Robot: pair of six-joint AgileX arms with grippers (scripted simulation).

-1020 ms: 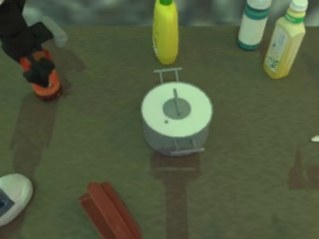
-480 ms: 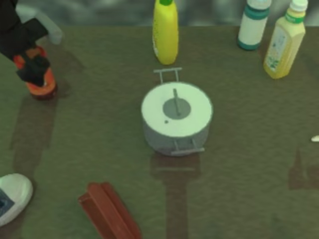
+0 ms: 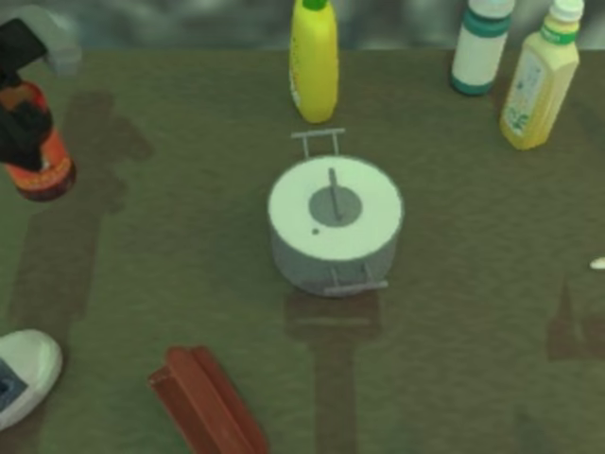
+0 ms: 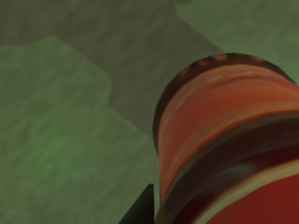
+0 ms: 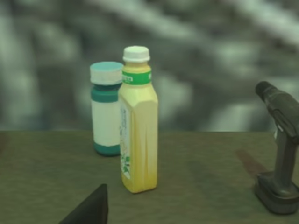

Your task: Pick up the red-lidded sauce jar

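1. The left gripper (image 3: 24, 118) is at the desk's (image 3: 189, 246) far left edge, closed around the upper part of the red-lidded sauce jar (image 3: 40, 161).
2. From above, the jar shows its orange-red label and dark base below the black gripper; its shadow falls on the desk apart from it, so it appears lifted off the surface.
3. In the left wrist view the jar (image 4: 224, 140) fills much of the picture, seen along its side with the label and dark band, and the green desk surface lies beyond it.
4. A white round pot with a grey lid knob and wire handles (image 3: 335, 222) stands at the middle of the desk.
5. A tall yellow bottle (image 3: 313, 61) stands at the far edge, behind the pot.
6. A white bottle with a teal band (image 3: 480, 47) and a pale yellow bottle with a white cap (image 3: 539, 80) stand just beside each other near the far right corner.
7. A flat reddish-brown box (image 3: 208, 402) lies at the near edge, left of centre, and a white rounded object (image 3: 24, 374) sits at the near left corner.
8. The right gripper is out of the top view; its wrist view shows only a dark fingertip (image 5: 88, 207), so I cannot tell whether it is open, along with the two bottles and a dark drill-like tool (image 5: 280, 149).
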